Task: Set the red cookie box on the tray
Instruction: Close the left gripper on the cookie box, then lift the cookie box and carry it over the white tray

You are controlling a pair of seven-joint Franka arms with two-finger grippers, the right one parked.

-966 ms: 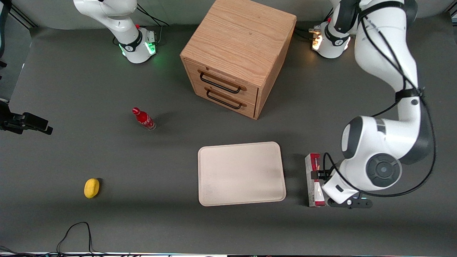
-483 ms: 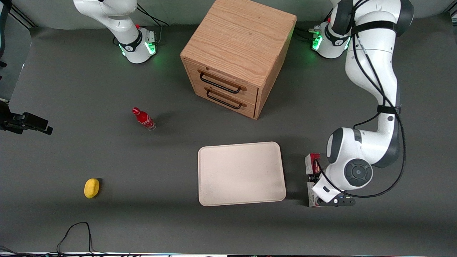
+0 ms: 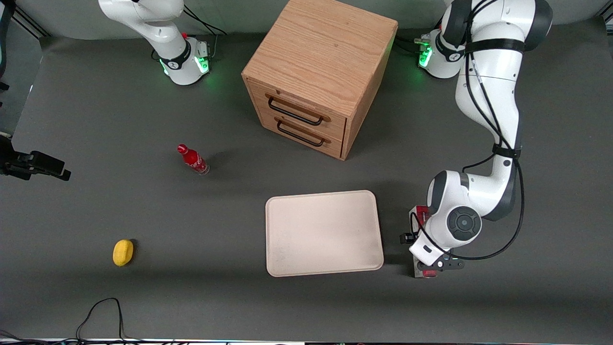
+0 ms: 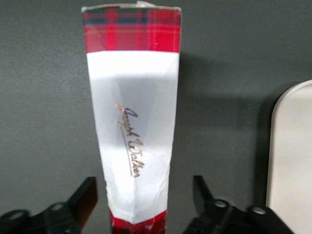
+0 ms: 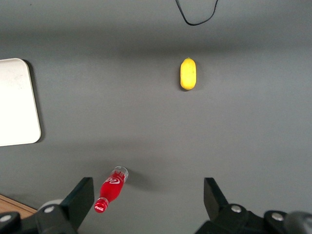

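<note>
Gripper low over the red cookie box, fingers apart

The gripper (image 4: 141,202) straddles the red cookie box (image 4: 132,126) with a gap on each side (no contact visible); the box lies on the table just beside the tray (image 3: 323,233), toward the working arm's end.

Under the gripper (image 4: 141,204), its black matt plastic fingers (image 4: 85,197) spread either side, the box (image 4: 132,117) is smooth card, tartan-printed with a glossy white band. Beside it, the tray (image 3: 324,233) looks matt cream plastic on a dull grey table (image 3: 143,287).
</note>
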